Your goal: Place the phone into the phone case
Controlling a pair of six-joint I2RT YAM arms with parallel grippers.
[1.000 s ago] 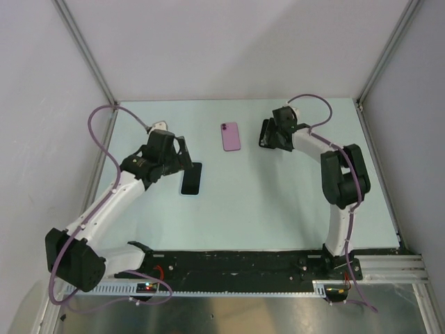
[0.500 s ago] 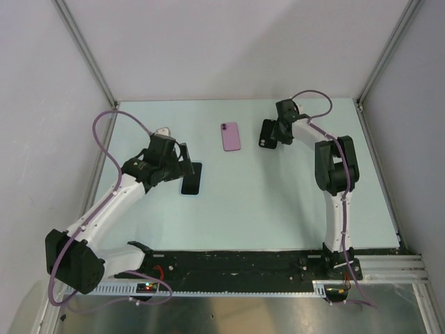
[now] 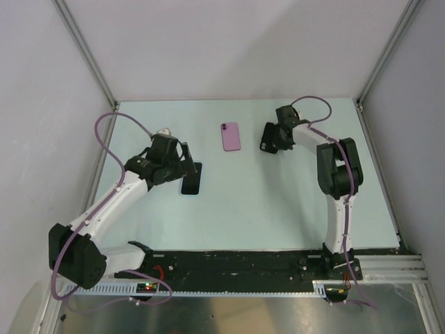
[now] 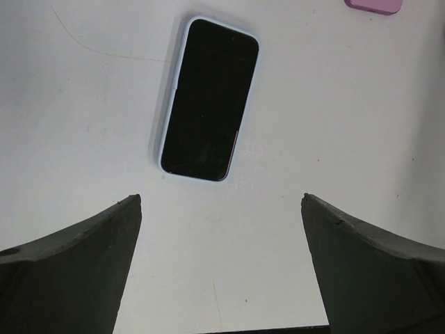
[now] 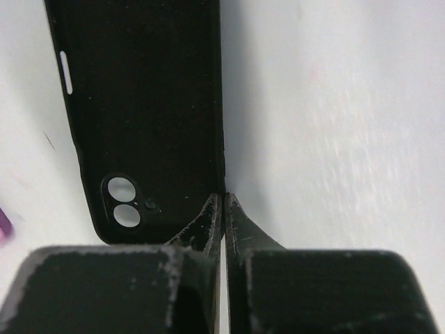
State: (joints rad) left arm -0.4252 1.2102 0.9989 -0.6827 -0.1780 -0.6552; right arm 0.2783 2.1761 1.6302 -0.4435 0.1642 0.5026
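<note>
Phone (image 4: 210,99) face-up beyond wide-open tool (image 4: 219,199)

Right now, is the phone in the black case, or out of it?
Out. The pale-blue-rimmed, black-screened phone lies flat on the table, alone; the black phone case is apart, its edge pinched in the right tool.

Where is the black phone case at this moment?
In the top view the black phone case is toward the far side of the table, right of the pink item, its edge pinched by the right gripper.
</note>
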